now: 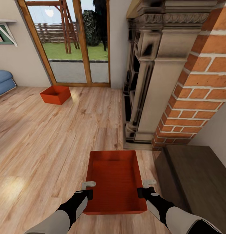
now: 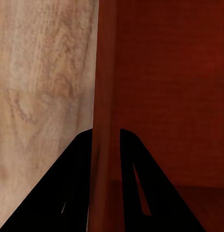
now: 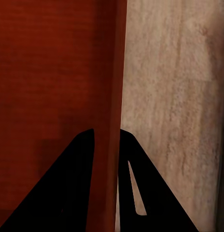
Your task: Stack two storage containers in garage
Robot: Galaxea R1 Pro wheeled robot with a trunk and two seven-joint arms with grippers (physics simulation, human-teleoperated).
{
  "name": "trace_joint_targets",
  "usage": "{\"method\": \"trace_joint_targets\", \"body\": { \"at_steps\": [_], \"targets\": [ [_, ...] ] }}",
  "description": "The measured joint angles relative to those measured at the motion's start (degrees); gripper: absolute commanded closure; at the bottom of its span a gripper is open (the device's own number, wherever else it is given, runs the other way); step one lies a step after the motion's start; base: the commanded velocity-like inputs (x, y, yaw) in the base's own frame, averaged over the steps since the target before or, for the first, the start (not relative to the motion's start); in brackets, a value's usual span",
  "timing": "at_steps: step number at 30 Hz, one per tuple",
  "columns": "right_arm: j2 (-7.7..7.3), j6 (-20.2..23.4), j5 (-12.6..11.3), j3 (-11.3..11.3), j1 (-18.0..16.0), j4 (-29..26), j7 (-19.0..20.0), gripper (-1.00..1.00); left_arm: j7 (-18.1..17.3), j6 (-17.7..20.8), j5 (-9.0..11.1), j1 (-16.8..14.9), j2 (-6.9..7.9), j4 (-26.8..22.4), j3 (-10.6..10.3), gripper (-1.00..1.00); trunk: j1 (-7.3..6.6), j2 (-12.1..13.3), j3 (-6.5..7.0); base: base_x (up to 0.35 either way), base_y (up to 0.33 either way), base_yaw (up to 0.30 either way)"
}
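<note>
left gripper (image 2: 106, 145) clamps near container (image 1: 115, 182) wall | right gripper (image 3: 107, 145) likewise | contact probably hidden

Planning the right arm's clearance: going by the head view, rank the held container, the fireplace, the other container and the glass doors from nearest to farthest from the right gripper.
1. Held container, its wall between the right gripper's fingers.
2. Fireplace, ahead, right.
3. Other container, on the wood floor, far left.
4. Glass doors, behind it.

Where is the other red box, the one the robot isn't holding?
In the head view, the second storage container sits on the wood floor far ahead on the left, just before the glass doors and right of the blue sofa.
</note>
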Motion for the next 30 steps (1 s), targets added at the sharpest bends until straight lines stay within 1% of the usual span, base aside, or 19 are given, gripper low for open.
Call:
{"method": "trace_joint_targets", "body": {
  "at_steps": [30],
  "targets": [
    [-0.01,0.0,0.1,-0.1,0.0,0.0,0.0,1.00,0.0,0.0,0.0,0.0,0.00,0.0,0.0,1.00,-6.59,12.0,5.39,0.000,0.000,0.000]
  ]
}}
